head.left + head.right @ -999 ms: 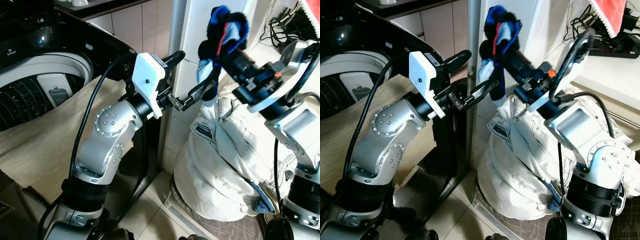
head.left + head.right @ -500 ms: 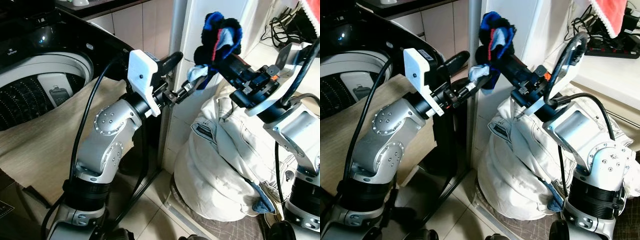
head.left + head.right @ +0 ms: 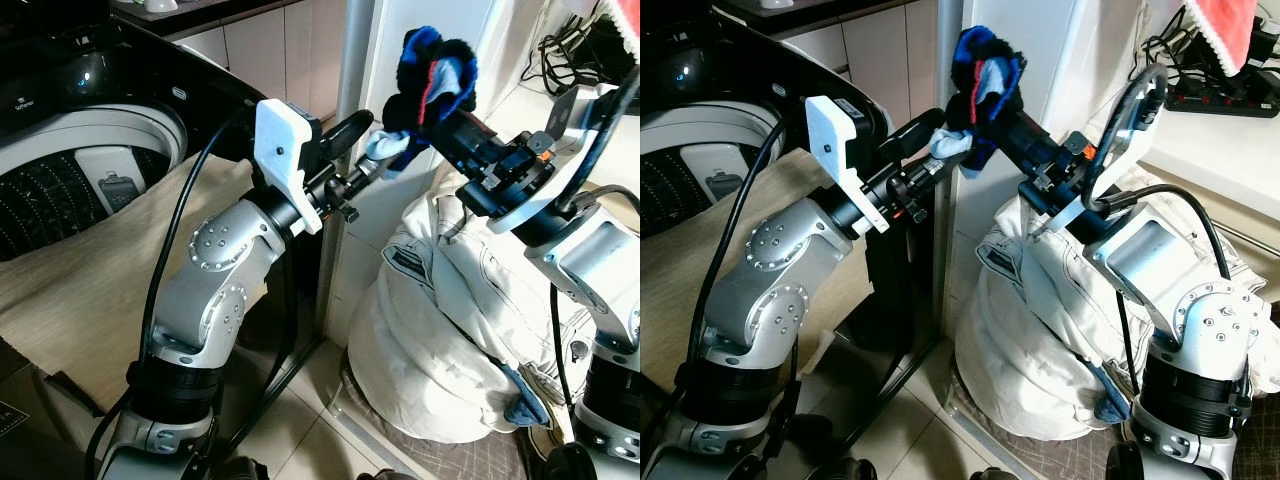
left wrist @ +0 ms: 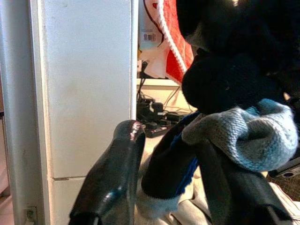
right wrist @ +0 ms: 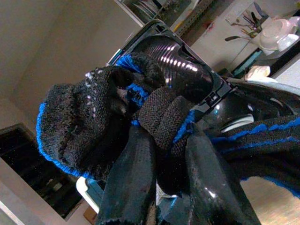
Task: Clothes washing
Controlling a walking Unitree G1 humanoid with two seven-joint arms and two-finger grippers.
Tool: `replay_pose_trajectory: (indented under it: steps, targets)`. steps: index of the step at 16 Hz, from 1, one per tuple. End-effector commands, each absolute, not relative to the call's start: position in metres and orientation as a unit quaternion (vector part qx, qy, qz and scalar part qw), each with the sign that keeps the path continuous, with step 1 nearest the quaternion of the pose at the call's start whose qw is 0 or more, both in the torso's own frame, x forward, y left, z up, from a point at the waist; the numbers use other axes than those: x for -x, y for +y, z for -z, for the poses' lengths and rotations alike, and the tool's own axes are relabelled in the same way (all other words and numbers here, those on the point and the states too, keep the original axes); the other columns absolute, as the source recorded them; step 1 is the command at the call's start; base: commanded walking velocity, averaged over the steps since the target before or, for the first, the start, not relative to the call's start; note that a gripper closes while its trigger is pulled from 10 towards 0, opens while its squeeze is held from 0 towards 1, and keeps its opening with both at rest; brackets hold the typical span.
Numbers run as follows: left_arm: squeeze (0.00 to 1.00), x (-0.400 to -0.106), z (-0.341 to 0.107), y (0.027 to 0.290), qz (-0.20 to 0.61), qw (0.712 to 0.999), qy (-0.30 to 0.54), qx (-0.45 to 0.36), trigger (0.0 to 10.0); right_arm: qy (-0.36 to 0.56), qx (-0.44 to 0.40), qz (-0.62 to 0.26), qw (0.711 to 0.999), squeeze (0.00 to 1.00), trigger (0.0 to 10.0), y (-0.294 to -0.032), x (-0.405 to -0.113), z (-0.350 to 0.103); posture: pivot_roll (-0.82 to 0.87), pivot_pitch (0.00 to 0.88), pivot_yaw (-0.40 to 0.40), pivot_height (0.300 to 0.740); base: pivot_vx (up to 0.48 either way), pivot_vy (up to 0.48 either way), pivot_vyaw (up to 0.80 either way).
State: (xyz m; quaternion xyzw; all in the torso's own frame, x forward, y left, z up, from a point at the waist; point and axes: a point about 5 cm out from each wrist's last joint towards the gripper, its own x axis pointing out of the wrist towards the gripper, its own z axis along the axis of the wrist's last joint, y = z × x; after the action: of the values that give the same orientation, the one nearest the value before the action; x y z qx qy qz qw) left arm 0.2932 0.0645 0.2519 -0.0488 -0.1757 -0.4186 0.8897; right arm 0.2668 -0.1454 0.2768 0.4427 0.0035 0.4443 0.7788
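In the left eye view, no writing reads clearly; a small pale label on the dark washing machine (image 3: 60, 130) at upper left is too blurred to make out. Its open drum sits above a beige wooden board in front. At upper centre the right gripper (image 3: 440, 105) is clamped on a black, blue and red knitted bundle (image 3: 430, 65), and the left gripper (image 3: 362, 165) reaches its hanging pale-blue end, fingers apart around it. A white laundry bag (image 3: 440, 340) fills the lower right, with cables (image 3: 570, 45) at upper right. The left wrist view shows the fingers (image 4: 112, 178) spread either side of the grey-blue cuff (image 4: 248, 136), a red towel (image 4: 176, 42) behind. The right wrist view shows fingers (image 5: 131, 183) pinching the dark knit
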Motion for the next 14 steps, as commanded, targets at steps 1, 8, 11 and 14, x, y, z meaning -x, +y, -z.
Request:
replay_pose_trajectory:
  steps: [1,8,11,14]
  targets:
    - [0.00,-0.292,-0.255,0.068,0.411,0.891,-0.189,0.043,0.0,0.003,-0.436,-0.451,0.779,0.00,0.0,-0.145,-0.263,-0.278,-0.13,0.032,-0.038,0.740,0.000,0.000,0.00]
    - [0.00,-0.299,-0.264,0.079,0.380,0.897,-0.217,0.061,0.0,0.005,-0.427,-0.450,0.784,0.00,10.0,-0.145,-0.264,-0.278,-0.12,0.037,-0.038,0.740,0.000,0.000,0.00]
    - [0.00,-0.309,-0.271,0.090,0.339,0.911,-0.225,0.069,0.0,-0.002,-0.401,-0.447,0.799,1.00,10.0,-0.146,-0.264,-0.279,-0.12,0.036,-0.032,0.740,0.000,0.000,0.00]
    - [0.00,-0.327,-0.280,0.111,0.275,0.933,-0.227,0.057,0.0,0.034,-0.280,-0.379,0.881,0.00,10.0,-0.154,-0.275,-0.265,-0.12,0.033,-0.028,0.740,0.000,0.000,0.00]
